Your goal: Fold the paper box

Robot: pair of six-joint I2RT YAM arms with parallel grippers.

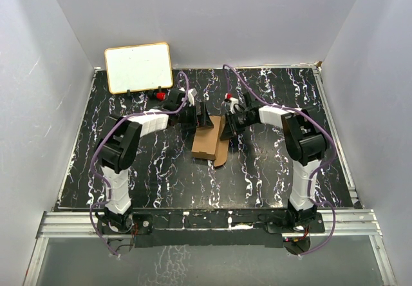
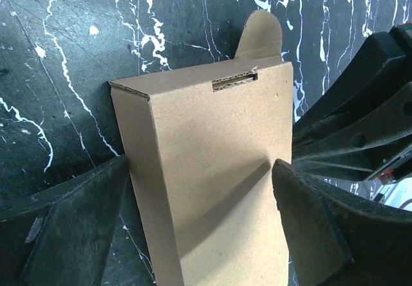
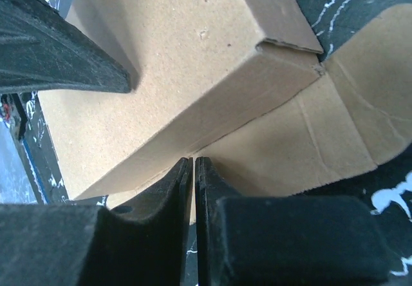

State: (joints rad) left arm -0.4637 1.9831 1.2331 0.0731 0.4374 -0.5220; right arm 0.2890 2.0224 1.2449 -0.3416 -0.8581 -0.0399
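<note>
The paper box (image 1: 207,143) lies flat mid-table as a brown carton, closed at its far end. An open flap with a rounded tab (image 1: 221,154) spreads to its right. In the left wrist view the box (image 2: 206,170) runs lengthwise between the fingers. A slot and the rounded tab (image 2: 261,35) show at its far end. My left gripper (image 2: 199,170) stands open and has one finger beside the box's left side and the other over its top face. My right gripper (image 3: 194,160) is shut. Its tips rest at the crease where the flap (image 3: 335,125) meets the box's side wall (image 3: 257,89).
A white board with a tan frame (image 1: 138,67) leans at the back left of the black marbled table (image 1: 270,170). Grey walls close in the back and both sides. The right arm's gripper body (image 2: 360,105) sits close beside the box's right edge.
</note>
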